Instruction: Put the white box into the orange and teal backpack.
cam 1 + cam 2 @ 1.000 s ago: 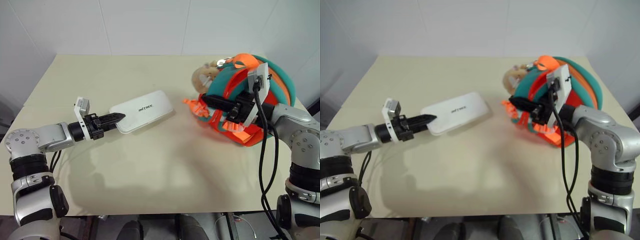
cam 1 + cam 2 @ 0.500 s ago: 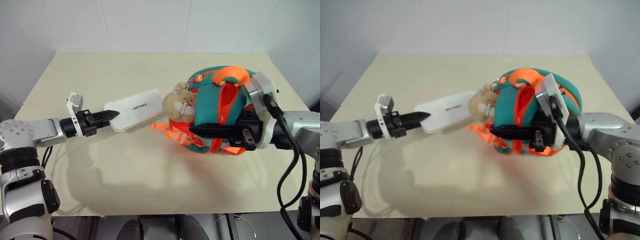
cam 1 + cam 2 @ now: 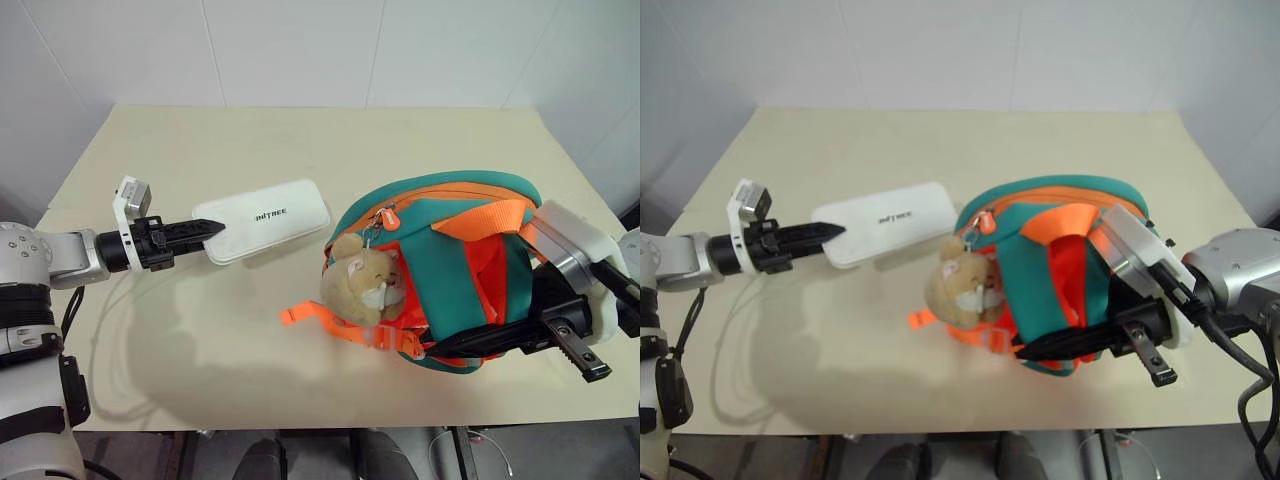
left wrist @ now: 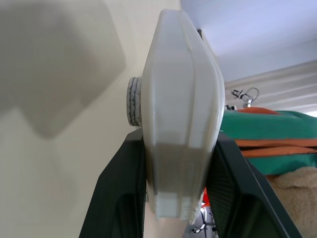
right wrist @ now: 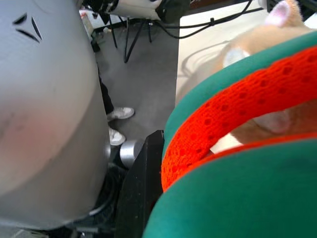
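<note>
The white box (image 3: 265, 215) hangs level above the table, with my left gripper (image 3: 205, 231) shut on its left end. In the left wrist view the box (image 4: 178, 99) sits edge-on between the two black fingers (image 4: 121, 193). The orange and teal backpack (image 3: 455, 255) is at the table's front right, tilted up, its tan plush charm (image 3: 362, 285) facing the front. My right gripper (image 3: 450, 347) is at the backpack's near right side, shut on it. The right wrist view shows an orange mesh strap (image 5: 237, 109) against one black finger (image 5: 143, 188). The box's right end is a little left of the backpack, apart from it.
The beige table (image 3: 200, 340) runs to white walls at the back and sides. A loose orange webbing strap (image 3: 300, 313) trails on the table left of the backpack. A grey floor with stand legs and cables (image 5: 143, 74) lies beyond the table's edge.
My right gripper has pulled the backpack from the far right toward the table's front and turned it, so the plush charm now faces front. The left gripper with the box has drifted slightly left.
</note>
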Robot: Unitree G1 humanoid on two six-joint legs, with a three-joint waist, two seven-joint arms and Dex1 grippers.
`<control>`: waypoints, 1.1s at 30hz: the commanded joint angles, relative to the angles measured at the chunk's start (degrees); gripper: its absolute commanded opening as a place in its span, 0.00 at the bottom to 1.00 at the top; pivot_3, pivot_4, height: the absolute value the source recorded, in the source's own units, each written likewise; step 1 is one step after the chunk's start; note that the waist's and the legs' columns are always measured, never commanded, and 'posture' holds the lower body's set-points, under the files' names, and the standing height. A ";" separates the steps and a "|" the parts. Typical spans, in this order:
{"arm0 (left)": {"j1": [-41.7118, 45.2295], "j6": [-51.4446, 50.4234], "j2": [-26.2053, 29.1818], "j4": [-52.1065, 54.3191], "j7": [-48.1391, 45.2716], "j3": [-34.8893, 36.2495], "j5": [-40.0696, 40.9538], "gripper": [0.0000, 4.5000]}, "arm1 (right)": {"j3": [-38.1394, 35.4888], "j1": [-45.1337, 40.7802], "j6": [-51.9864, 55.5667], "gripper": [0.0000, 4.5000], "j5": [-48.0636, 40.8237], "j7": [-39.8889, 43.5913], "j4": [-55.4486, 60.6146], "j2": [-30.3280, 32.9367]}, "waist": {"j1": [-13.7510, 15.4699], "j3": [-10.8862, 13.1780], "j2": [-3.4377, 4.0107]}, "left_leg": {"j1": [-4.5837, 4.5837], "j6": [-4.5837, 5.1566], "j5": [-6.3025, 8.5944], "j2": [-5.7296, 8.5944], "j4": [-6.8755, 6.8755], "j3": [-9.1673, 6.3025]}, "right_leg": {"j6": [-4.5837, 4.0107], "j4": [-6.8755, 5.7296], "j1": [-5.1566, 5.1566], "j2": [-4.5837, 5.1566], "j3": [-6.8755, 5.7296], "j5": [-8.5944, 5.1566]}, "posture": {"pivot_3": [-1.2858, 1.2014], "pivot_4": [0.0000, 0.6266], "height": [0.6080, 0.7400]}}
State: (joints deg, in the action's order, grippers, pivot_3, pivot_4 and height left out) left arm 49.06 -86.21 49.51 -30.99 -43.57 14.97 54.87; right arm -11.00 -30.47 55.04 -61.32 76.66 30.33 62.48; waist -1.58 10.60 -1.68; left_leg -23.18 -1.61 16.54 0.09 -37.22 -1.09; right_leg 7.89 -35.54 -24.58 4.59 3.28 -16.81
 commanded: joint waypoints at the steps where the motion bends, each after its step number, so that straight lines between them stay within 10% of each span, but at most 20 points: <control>1: 0.25 1.54 2.88 4.51 -4.84 0.32 -0.29 0.30 | 0.98 -0.95 -3.24 0.12 2.46 1.23 -1.94 0.09 | -0.02 0.00 0.00 | 0.01 0.01 -0.01 -0.01 0.01 0.00 | 0.00 -0.02 -0.01 0.00 0.00 0.00 | 0.52 0.24 1.00; 33: -14.69 39.95 9.65 33.39 -25.33 10.64 -5.22 0.30 | 6.12 -4.81 -5.00 0.12 7.95 0.65 -10.16 -3.64 | 0.06 0.00 0.01 | 0.04 0.12 0.06 -0.11 -0.09 -0.01 | -0.01 -0.09 -0.01 0.00 0.05 -0.01 | 0.52 0.24 1.00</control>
State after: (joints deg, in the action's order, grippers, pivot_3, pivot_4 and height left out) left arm 34.39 -48.89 58.70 0.14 -67.45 22.67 49.20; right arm -4.64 -33.94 51.06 -53.36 77.30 19.79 58.87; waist -1.52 10.60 -1.68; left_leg -23.14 -1.48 16.60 -0.01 -37.33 -1.09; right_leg 7.88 -35.65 -24.58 4.59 3.32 -16.82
